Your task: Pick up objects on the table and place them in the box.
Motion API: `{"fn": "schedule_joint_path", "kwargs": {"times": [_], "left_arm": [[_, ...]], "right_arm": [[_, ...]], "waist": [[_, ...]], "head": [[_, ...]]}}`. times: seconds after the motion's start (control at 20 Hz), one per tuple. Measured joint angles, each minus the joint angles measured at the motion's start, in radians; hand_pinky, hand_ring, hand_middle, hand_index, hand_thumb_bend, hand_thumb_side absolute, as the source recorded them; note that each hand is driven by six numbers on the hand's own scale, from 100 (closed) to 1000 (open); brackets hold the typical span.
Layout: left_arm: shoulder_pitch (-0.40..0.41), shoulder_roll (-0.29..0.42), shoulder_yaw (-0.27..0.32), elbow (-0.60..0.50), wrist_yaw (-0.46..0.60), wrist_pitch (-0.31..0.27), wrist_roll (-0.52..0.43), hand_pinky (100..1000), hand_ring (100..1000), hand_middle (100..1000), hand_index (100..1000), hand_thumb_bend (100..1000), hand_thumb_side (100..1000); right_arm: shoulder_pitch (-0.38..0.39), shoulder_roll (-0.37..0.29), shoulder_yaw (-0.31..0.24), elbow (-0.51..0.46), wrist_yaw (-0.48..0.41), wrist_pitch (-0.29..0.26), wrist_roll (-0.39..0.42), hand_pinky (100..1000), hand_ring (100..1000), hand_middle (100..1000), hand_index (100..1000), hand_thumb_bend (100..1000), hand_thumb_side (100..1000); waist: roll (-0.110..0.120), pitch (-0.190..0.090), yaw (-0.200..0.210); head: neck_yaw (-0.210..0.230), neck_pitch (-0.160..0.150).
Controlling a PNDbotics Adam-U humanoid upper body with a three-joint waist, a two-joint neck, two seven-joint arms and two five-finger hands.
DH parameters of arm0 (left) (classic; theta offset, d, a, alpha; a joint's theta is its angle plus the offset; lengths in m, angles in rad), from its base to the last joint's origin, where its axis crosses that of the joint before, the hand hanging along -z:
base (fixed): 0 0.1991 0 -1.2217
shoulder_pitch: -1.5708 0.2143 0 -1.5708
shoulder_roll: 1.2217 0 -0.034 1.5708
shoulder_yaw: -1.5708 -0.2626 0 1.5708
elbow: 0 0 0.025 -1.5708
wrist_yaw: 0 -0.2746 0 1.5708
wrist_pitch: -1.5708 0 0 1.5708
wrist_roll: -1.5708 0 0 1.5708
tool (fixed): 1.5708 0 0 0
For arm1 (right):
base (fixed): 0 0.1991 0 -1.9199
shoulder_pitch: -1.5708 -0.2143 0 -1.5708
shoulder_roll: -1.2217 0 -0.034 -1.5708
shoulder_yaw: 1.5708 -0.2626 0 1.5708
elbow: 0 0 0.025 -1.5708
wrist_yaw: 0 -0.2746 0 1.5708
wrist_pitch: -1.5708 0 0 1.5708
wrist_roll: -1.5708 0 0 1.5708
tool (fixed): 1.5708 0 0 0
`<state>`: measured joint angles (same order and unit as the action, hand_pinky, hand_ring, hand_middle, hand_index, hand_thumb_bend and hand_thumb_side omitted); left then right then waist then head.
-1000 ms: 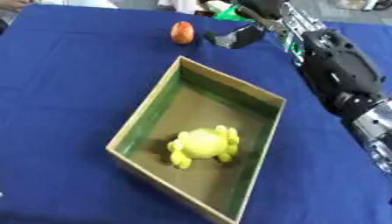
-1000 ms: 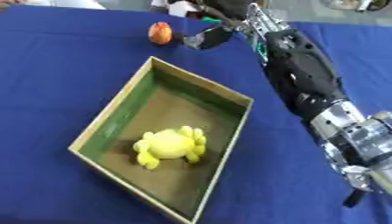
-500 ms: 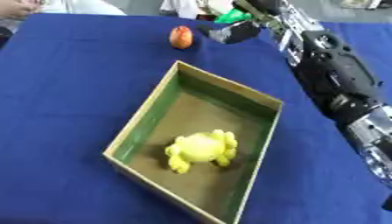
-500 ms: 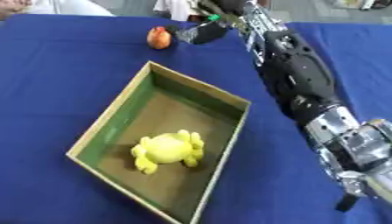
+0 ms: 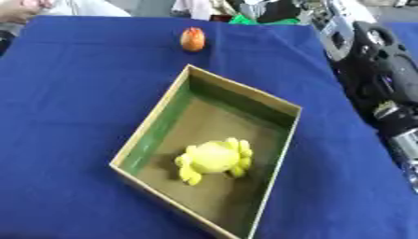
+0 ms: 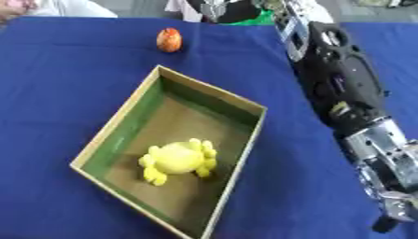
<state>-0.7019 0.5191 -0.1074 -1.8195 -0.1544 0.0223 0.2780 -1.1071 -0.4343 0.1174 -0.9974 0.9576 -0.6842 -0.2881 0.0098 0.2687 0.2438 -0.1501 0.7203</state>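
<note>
A blue tablecloth [image 5: 73, 93] covers the table. An open cardboard box [image 5: 156, 128] (green inner walls) holds a yellow plush toy [image 5: 214, 158]. Beyond the box's far corner stands an orange-red egg-shaped object [image 6: 169, 39]. The right arm [image 6: 339, 88] reaches past the box's right side, fuller in the right eye view; its hand's grip cannot be told.

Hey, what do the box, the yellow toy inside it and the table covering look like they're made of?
The box looks like cardboard: flat, thin walls, tan floor, matte green lining on the inside. The yellow toy seems soft rubber or plush, with rounded lumpy limbs and no hard edges; I can't tell which. The table covering looks like blue woven cloth, matte with no glare.
</note>
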Motion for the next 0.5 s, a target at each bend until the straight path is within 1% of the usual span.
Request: {"fn": "schedule_joint_path", "kwargs": {"times": [0.1,0.25,0.4,0.5], "left_arm": [[-0.051,0.016,-0.019,0.045,-0.032,0.025,-0.029,738,801,810,875,430,752],[-0.129,0.029,-0.056,0.120,-0.081,0.047,-0.077,745,804,810,878,418,743],[-0.199,0.037,-0.100,0.201,-0.132,0.060,-0.128,755,808,812,882,417,762],[-0.234,0.037,-0.128,0.259,-0.167,0.059,-0.163,761,810,813,876,429,753]], "right_arm": [[0.005,-0.004,-0.010,-0.028,-0.021,0.015,-0.006,767,785,806,847,346,637],[0.013,-0.014,-0.027,-0.068,-0.054,0.039,-0.015,766,786,806,847,346,627],[0.024,-0.025,-0.048,-0.110,-0.084,0.068,-0.031,765,786,804,846,364,618],[0.037,-0.037,-0.062,-0.136,-0.102,0.087,-0.042,762,783,803,846,373,606]], "waist": [[-0.001,0.002,-0.005],[-0.007,0.002,-0.013],[-0.007,0.002,-0.037],[-0.008,0.002,-0.054]], "head": [[0.005,0.000],[0.009,0.000],[0.016,0.000],[0.018,0.000]]}}
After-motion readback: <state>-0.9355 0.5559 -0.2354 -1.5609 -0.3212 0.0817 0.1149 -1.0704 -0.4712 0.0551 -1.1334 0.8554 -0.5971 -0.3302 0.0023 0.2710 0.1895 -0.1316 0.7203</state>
